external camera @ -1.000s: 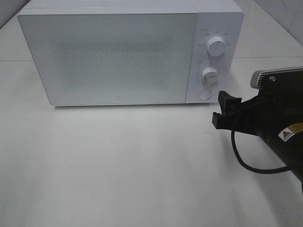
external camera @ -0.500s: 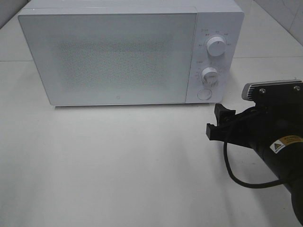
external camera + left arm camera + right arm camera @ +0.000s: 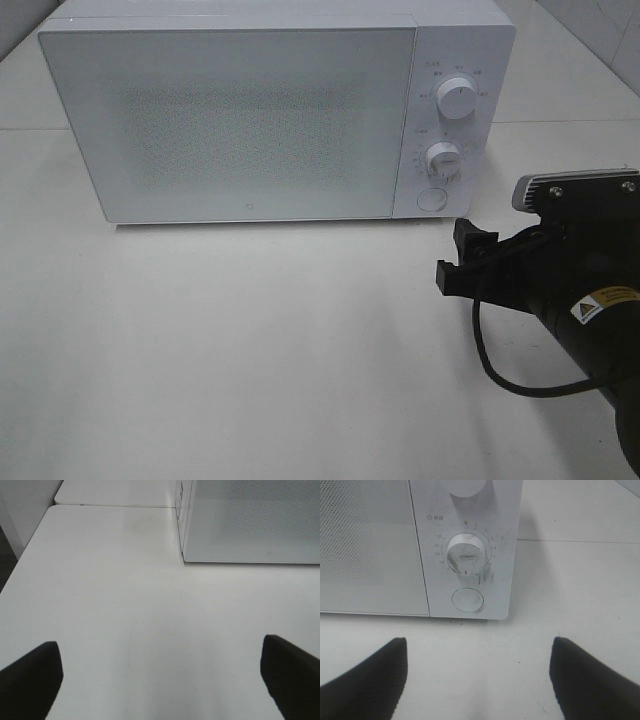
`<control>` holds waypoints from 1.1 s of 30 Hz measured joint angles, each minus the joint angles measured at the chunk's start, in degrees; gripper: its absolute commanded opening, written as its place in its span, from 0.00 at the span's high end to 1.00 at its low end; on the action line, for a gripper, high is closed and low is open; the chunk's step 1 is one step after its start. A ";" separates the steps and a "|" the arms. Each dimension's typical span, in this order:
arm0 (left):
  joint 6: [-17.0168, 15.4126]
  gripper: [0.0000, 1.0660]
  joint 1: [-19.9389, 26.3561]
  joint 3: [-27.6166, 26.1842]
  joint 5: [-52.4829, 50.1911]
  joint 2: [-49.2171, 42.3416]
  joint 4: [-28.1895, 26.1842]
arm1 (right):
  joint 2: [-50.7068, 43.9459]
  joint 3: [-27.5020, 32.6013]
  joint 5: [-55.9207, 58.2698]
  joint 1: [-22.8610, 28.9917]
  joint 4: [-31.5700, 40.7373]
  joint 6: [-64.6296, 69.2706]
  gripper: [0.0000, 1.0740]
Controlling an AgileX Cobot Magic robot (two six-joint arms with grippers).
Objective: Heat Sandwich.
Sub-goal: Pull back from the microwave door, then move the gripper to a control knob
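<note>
The white microwave [image 3: 250, 120] stands at the back of the table with its door shut. The sandwich is out of view. My right gripper [image 3: 458, 254] hovers just in front of the microwave's control panel, below the round door button [image 3: 431, 199]. It is open with nothing between its fingers. In the right wrist view the right gripper [image 3: 477, 650] faces the timer knob [image 3: 465, 554] and the round button [image 3: 466, 600]. My left gripper [image 3: 160, 650] is open and empty over bare table, near the microwave's left front corner [image 3: 184, 557].
The white table [image 3: 250, 340] stretches in front of the microwave. A second knob [image 3: 457, 100] sits higher on the control panel. The right arm's black cable [image 3: 500, 360] loops down over the table. The table's left edge [image 3: 20, 565] shows in the left wrist view.
The right arm has pulled back a little from the control panel, toward the table's front and slightly left, then stopped. Both grippers stayed open.
</note>
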 measured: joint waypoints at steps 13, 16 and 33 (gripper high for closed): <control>0.00 0.03 0.00 0.00 0.00 0.00 0.00 | 0.00 0.00 0.00 0.00 0.06 10.03 0.29; 0.00 0.03 0.00 0.00 0.00 0.00 0.00 | 0.00 0.00 0.00 0.00 0.06 11.40 0.29; 0.00 0.03 0.00 0.00 0.00 0.00 0.00 | 3.67 -4.98 -0.23 -2.58 -2.29 2.81 0.29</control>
